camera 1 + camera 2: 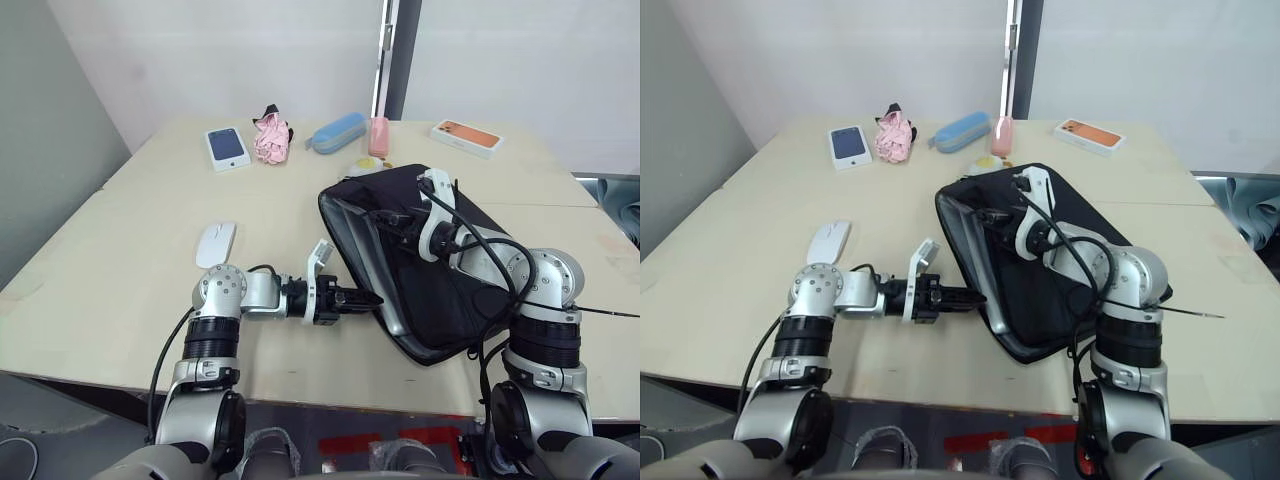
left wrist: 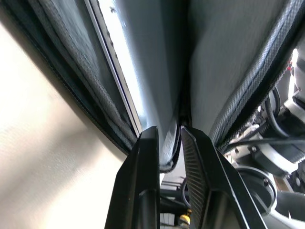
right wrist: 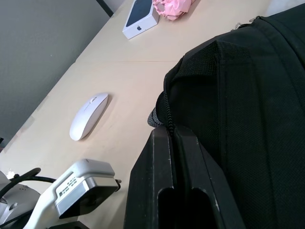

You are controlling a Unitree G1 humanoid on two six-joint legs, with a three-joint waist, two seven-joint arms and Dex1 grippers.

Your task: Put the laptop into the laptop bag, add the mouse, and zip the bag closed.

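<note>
1. Black laptop bag (image 1: 430, 260) lies on the bench (image 1: 120, 270), mouth propped open; the left gripper (image 1: 365, 299) has its nearly shut fingers at the laptop's edge, and the right gripper (image 3: 172, 138), shut, lifts the upper flap.
2. Silver laptop (image 2: 143, 62) already sits inside.
3. White mouse (image 1: 215, 243) waits near the left arm; I judge the flap should stay raised for it.

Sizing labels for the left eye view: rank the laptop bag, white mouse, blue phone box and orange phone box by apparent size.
1. laptop bag
2-3. orange phone box and blue phone box: too alike to rank
4. white mouse, marginally smaller despite being nearer
</note>
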